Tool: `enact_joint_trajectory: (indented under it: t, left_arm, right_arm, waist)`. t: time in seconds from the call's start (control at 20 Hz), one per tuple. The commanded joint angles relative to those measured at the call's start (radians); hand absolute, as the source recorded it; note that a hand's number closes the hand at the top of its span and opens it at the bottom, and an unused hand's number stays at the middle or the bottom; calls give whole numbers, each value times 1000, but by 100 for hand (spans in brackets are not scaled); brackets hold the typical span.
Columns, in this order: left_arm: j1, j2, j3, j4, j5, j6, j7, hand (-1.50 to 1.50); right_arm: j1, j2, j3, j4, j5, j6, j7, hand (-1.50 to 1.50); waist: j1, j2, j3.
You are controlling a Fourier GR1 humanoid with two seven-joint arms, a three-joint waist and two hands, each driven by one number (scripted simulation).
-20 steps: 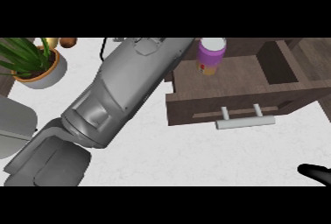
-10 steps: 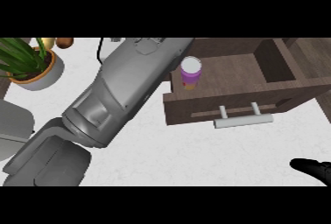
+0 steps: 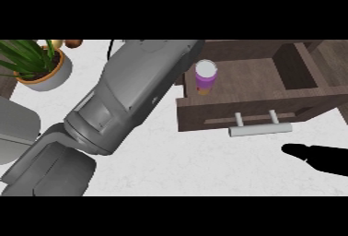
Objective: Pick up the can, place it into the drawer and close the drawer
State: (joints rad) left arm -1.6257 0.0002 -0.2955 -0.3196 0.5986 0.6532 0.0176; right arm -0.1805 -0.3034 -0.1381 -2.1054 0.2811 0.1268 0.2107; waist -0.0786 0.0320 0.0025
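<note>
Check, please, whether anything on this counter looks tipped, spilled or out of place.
Nothing stands out: the can stands upright inside the open drawer, the potted plant sits upright at the view's upper left, and nothing is spilled.

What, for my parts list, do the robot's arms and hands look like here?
The left forearm is a thick grey shell of smooth rounded panels with darker seams, widening to boxy segments near the lower edge. The right hand is plain black, without markings. The left hand is out of view.
</note>
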Motion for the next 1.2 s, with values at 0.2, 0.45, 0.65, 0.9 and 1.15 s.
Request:
enact_joint_trajectory:
  t: [0.2,0.45,0.65,0.9,1.15]
  left_arm:
    - [22,0,-5,11,21,-11,-64,-150]
    - [23,0,-19,37,7,-17,-70,-150]
    - [-58,12,12,49,1,-38,19,-150]
    - [7,27,30,25,-5,-67,-12,-150]
    - [0,93,13,-9,-41,-62,24,-150]
  right_arm:
    - [-129,-34,141,225,284,-56,-85,-150]
    - [-206,-17,216,414,421,-117,-142,-150]
    - [-223,9,264,602,549,-219,-204,-150]
    - [-348,46,267,808,631,-305,-231,-150]
    - [-455,125,266,1036,703,-433,-240,-150]
  waist:
    - [36,-6,-1]
    - [46,-7,-1]
    - [75,-12,0]
    - [87,-18,-1]
    - [110,-23,-2]
